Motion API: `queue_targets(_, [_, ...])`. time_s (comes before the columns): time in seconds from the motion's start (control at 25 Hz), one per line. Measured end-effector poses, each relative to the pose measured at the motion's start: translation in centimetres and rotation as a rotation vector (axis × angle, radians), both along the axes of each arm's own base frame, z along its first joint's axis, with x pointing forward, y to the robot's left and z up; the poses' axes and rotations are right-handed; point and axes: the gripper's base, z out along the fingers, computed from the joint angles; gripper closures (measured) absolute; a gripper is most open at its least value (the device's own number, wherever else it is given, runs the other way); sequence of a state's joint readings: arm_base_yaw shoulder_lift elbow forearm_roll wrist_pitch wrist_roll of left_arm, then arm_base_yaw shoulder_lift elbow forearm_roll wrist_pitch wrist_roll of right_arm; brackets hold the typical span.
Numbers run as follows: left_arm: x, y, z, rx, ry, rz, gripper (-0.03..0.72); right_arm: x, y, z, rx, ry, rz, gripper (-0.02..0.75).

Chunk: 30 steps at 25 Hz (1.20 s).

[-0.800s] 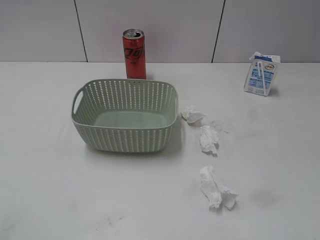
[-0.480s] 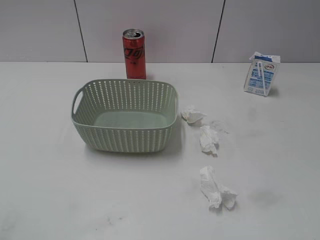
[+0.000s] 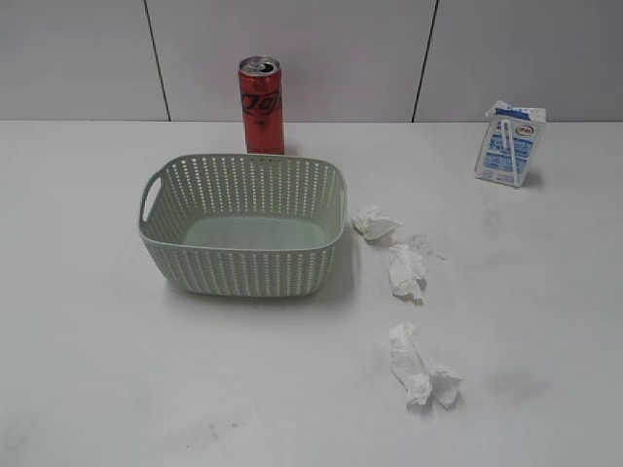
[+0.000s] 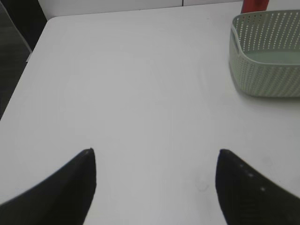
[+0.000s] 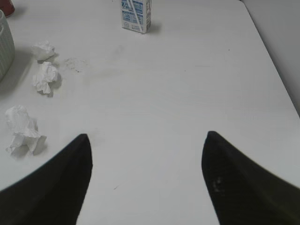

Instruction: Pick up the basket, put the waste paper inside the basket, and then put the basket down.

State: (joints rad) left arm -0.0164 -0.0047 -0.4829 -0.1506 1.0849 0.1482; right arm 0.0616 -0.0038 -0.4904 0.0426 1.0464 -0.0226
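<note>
The pale sage-green basket (image 3: 245, 226) stands empty on the white table, left of centre; its corner shows in the left wrist view (image 4: 267, 56). Three white wads of waste paper lie to its right: one near the basket (image 3: 374, 225), one below it (image 3: 406, 271), one nearest the front (image 3: 419, 367). They show at the left of the right wrist view (image 5: 43, 50), (image 5: 46, 78), (image 5: 22, 130). My left gripper (image 4: 154, 152) is open and empty, well left of the basket. My right gripper (image 5: 146, 136) is open and empty, right of the wads. Neither gripper shows in the exterior view.
A red drink can (image 3: 261, 105) stands right behind the basket. A white-and-blue milk carton (image 3: 510, 144) stands at the back right, also in the right wrist view (image 5: 136, 15). The table's left edge (image 4: 23, 70) and right edge (image 5: 276, 70) show in the wrist views.
</note>
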Motion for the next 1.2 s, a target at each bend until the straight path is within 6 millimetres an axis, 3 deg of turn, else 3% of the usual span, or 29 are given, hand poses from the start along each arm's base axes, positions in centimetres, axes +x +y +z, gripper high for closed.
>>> queue_targets(0.32, [0.2, -0.1, 0.9, -0.025, -0.063, -0.004, 0.107, 0.0, 0.0, 0.0, 0.000, 0.000, 0.000, 0.184])
queue_targets(0.52, [2.7, -0.3, 3.6, -0.075, -0.125, 0.002, 0.107, 0.0, 0.0, 0.0, 0.000, 0.000, 0.000, 0.184])
queue_targets(0.64, [5.5, -0.4, 5.2, -0.102, -0.070, 0.006, 0.101, 0.0, 0.0, 0.0, 0.000, 0.000, 0.000, 0.184])
queue_targets(0.92, [14.4, -1.0, 7.6, -0.162, 0.178, 0.003, 0.089, 0.0, 0.0, 0.0, 0.001, 0.000, -0.001, 0.184])
queue_targets(1.2, [25.0, -3.6, 6.9, -0.158, 0.492, -0.093, 0.095, 0.0, 0.0, 0.0, 0.001, 0.000, -0.001, 0.184])
